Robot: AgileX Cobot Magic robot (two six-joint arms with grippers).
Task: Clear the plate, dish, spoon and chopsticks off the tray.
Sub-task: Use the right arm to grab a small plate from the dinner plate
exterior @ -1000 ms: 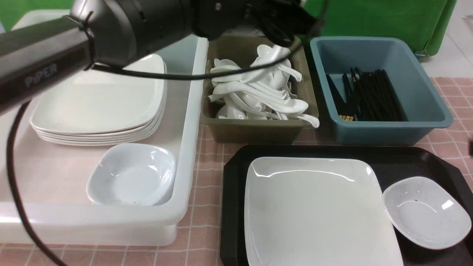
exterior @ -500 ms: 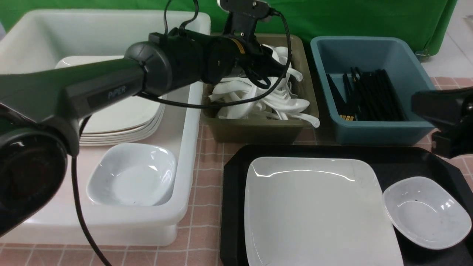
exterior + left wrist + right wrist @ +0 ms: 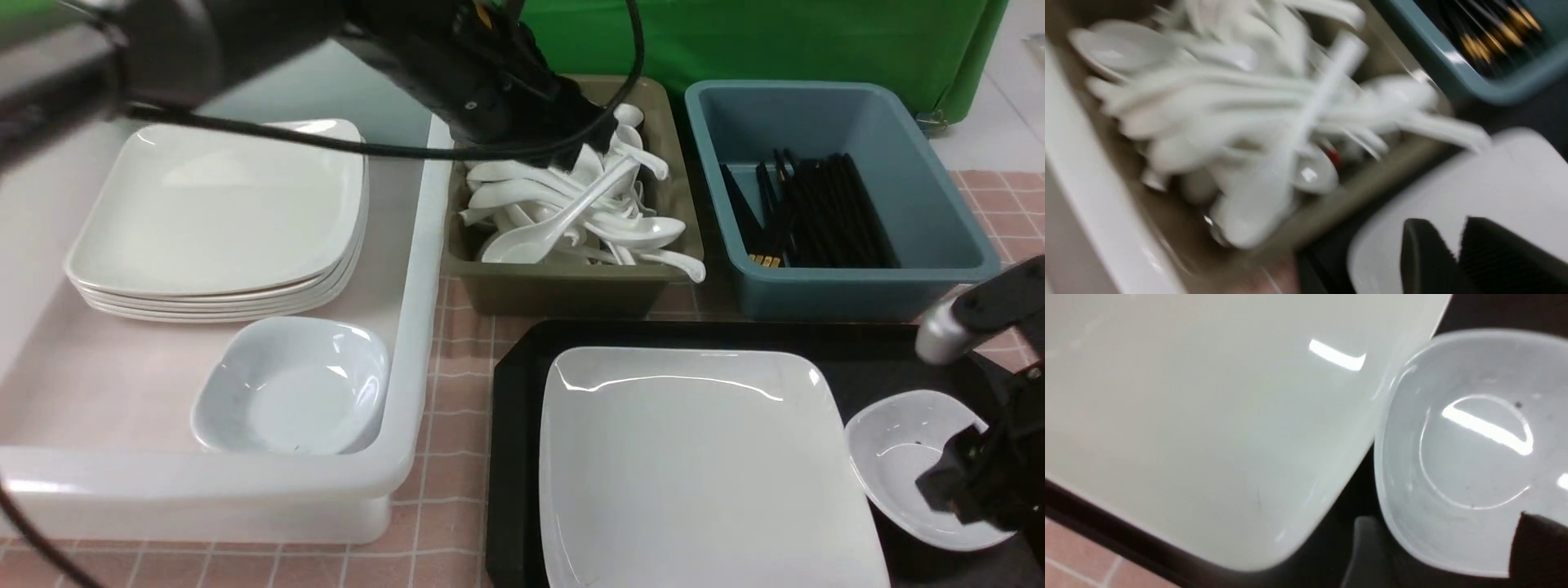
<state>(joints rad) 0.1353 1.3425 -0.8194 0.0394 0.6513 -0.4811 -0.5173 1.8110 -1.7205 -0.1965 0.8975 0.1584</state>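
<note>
A table (image 3: 457,376) under a pink checked cloth fills the scene, backed by a green screen (image 3: 816,41), with a strip of pale floor (image 3: 1020,106) at the far right edge. At the left sits a white tub (image 3: 408,327) holding a stack of square plates (image 3: 220,212) and a small bowl (image 3: 294,384) nearer the camera. The black left arm (image 3: 457,73) reaches across it to the olive tub (image 3: 571,290). In the blurred left wrist view the left hand (image 3: 1449,237) has its fingers partly open and closing. The spoon (image 3: 563,214) lies slantwise on top of the heap of white spoons in that tub. Just beside it, the blue tub (image 3: 857,294) holds the chopsticks (image 3: 824,216) in a dark bundle. In front of both tubs the tray (image 3: 514,425) rests on the cloth and carries the plate (image 3: 694,474), with the dish (image 3: 898,441) just beside the plate's right edge. The right hand (image 3: 1449,539) is spread wide at the dish's right side, with one finger (image 3: 1367,547) outside the rim over the tray and the other over the bowl.
</note>
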